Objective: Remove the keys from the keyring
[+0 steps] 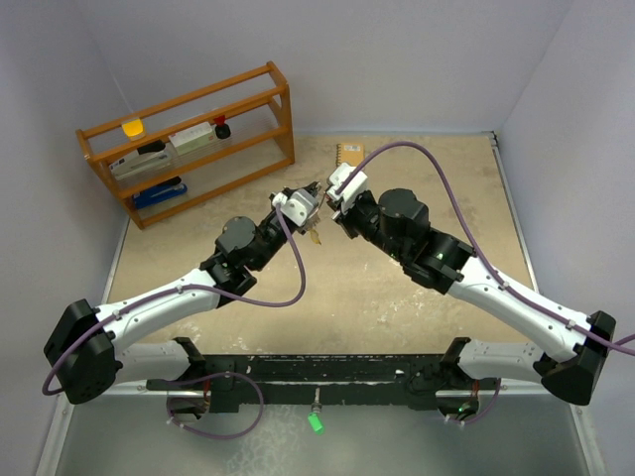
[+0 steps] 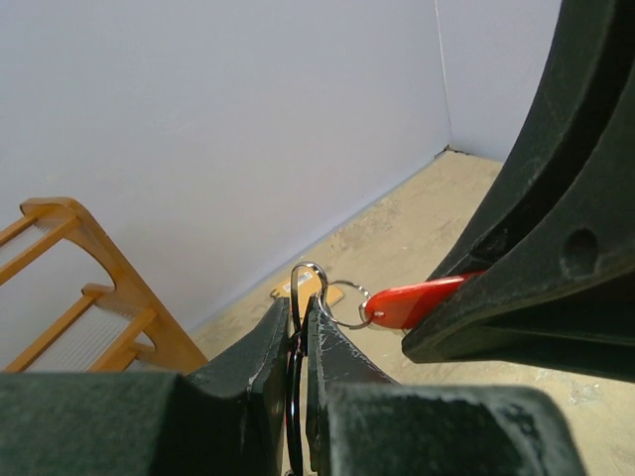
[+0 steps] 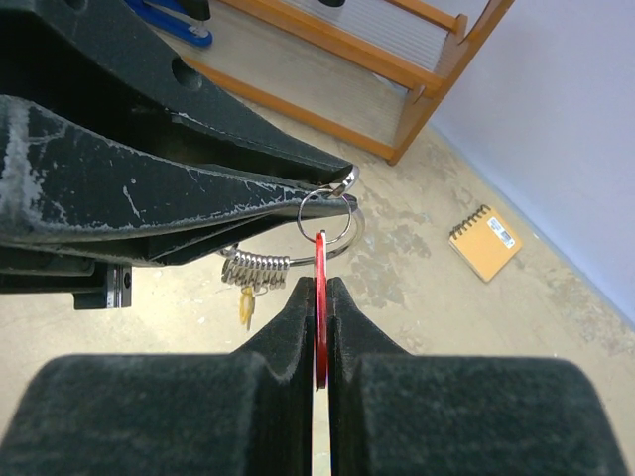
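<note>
Both grippers meet above the table's middle. My left gripper point(image 1: 310, 196) point(image 2: 301, 303) is shut on the thin silver keyring point(image 2: 309, 271), which stands edge-on between its jaws. My right gripper point(image 1: 333, 202) point(image 3: 320, 284) is shut on the red-headed key point(image 3: 320, 297) point(image 2: 412, 300), which hangs from a small ring point(image 3: 325, 213) linked to the keyring point(image 3: 353, 234). Several silver keys point(image 3: 256, 270) bunch on the keyring's lower part, with a pale yellow key point(image 3: 245, 309) hanging below them. The hanging keys point(image 1: 316, 236) also show in the top view.
A wooden shelf rack point(image 1: 189, 144) with a stapler and small items stands at the back left. A small orange notebook point(image 1: 349, 152) point(image 3: 485, 242) lies near the back wall. White walls close in the table on three sides.
</note>
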Available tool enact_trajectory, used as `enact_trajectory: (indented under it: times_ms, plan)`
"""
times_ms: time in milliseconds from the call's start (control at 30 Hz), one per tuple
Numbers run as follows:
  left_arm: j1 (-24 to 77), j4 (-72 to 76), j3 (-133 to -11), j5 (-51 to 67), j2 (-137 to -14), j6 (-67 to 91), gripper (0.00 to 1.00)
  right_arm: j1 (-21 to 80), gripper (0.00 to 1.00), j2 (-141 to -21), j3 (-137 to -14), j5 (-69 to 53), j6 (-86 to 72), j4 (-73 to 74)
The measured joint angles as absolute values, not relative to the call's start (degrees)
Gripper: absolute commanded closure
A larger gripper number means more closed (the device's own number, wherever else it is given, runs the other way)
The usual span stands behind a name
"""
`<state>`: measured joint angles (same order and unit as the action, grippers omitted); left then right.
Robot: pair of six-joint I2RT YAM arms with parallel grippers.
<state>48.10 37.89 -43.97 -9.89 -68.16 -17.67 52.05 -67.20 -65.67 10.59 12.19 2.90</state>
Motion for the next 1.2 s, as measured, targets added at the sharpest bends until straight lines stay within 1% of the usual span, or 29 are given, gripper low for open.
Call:
enact_trajectory:
  times_ms: [400, 867, 1200]
  plan:
    - [47.51, 36.86, -43.92, -11.88, -67.61, -18.72, 1.00, 51.70, 1.00, -71.35, -67.92, 8.97, 10.83, 2.92]
    - [47.64, 36.29, -43.92, -11.79, -67.22, -20.45, 1.00, 51.70, 1.00, -70.28, -67.96, 8.64, 9.69, 4.58]
    - [47.83, 37.63, -43.92, -7.97, -66.26, -18.76, 1.00, 51.68, 1.00, -68.12, -65.95, 6.44, 8.10, 3.73]
